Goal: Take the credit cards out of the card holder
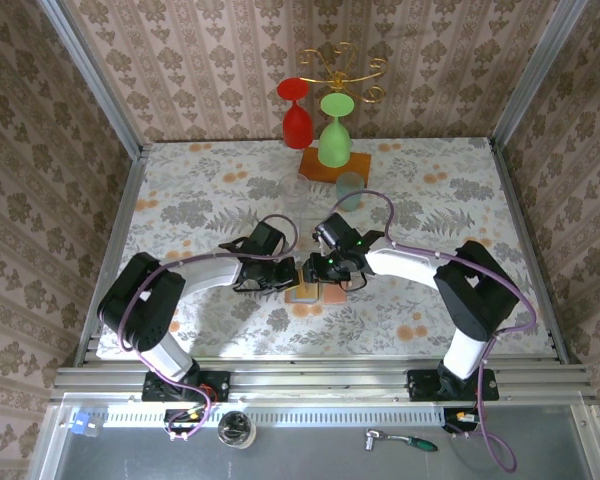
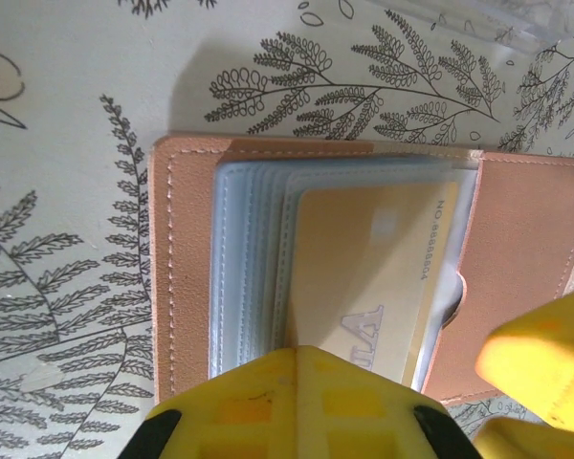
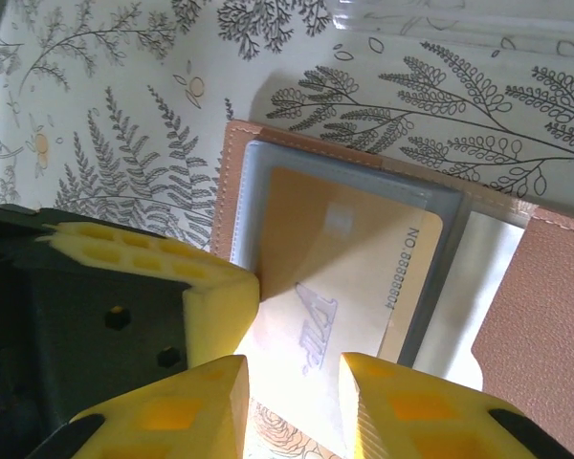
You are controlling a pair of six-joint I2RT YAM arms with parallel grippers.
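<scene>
**Grippers tip to tip over the open card holder**

Directly ahead of the left gripper [image 2: 301, 373], flat on the fern-printed tablecloth [image 2: 67, 191]: the small tan-leather bifold card holder [image 2: 187, 277], lying open. Inside it, a fanned stack of clear, blue-grey plastic sleeves [image 2: 253, 239]. On top of that stack, a thin gold-orange plastic card [image 2: 364, 258] marked "VIP", with a number printed along one edge.

Left gripper clenched, yellow fingers closed on something thin. Tips over the near edge of the holder, covering the card's near end. Pinching the holder's edge or a sleeve there: cannot tell.

Just to the right of it, the right gripper [image 3: 292, 382], released, yellow fingers standing apart. In the gap between them, the card's near end, washed out by glare. Contact between pads and card: cannot tell. Beyond the fingertips, the rest of the card framed by a blue-grey sleeve; off to the right of the fingers, the holder's other tan leather half.

From the top camera, both grippers meeting at mid-table, with the holder just on the near side of their tips.

Well beyond them, toward the far wall:
- a thick orange-brown wooden block [image 1: 315, 165]
- a red glass [image 1: 296, 118] and a green glass [image 1: 333, 140] above the block
- a gold wire rack [image 1: 342, 65] over both glasses
</scene>
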